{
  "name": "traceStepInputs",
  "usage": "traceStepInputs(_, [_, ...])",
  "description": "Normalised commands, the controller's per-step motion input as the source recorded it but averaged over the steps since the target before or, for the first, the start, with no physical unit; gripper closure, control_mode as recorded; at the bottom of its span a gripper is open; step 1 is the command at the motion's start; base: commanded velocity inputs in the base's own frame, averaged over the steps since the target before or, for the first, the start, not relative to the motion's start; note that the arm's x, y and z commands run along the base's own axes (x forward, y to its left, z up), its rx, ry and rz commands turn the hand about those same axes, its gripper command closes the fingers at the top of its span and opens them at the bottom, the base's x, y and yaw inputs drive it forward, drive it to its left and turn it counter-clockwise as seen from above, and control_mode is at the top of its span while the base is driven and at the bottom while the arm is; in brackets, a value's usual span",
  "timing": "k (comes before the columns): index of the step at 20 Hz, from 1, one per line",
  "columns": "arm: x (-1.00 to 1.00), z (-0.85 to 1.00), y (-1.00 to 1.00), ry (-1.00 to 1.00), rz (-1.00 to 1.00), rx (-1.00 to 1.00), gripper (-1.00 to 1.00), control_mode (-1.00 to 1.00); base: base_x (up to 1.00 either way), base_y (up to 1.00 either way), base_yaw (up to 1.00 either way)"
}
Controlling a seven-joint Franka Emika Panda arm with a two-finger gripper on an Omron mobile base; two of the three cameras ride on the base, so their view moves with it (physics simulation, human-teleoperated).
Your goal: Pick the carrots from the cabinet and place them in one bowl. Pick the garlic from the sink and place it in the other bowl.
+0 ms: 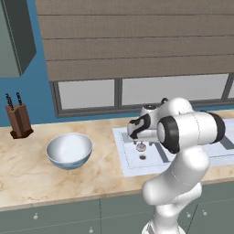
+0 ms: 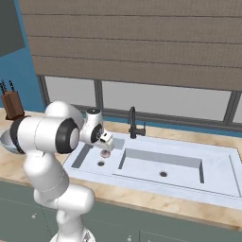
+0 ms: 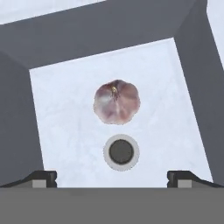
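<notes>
The wide-open claw [image 3: 112,177] hangs above the sink [image 3: 65,131], the garlic [image 3: 117,101] lying seemingly untouched beside the drain [image 3: 121,152].

The marble counter [image 1: 27,173] carries a blue bowl [image 1: 69,150] and knife block [image 1: 18,119].

- The garlic [image 2: 105,154] lies in the sink's [image 2: 156,166] smaller left basin, near its drain hole [image 2: 100,163].
- The gripper [image 2: 106,140] hangs just above it (jaws hard to see).
</notes>
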Motion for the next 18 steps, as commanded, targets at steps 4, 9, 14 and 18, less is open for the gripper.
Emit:
traceStepInputs(4, [0.31,-0.04,0.00,-0.12,0.00,-0.04,-1.00,-1.00,0.00,0.00,0.00])
traceStepInputs(9, [0.26,-0.01,0.00,-0.03,0.00,-0.02,-1.00,-1.00,0.00,0.00,0.00])
traceStepInputs(14, [0.30,-0.12,0.00,0.00,0.00,-0.01,-1.00,-1.00,0.00,0.00,0.00])
traceStepInputs(18, [0.25,-0.23,-0.08,0.01,0.00,0.00,-1.00,-1.00,0.00,0.00,0.00])
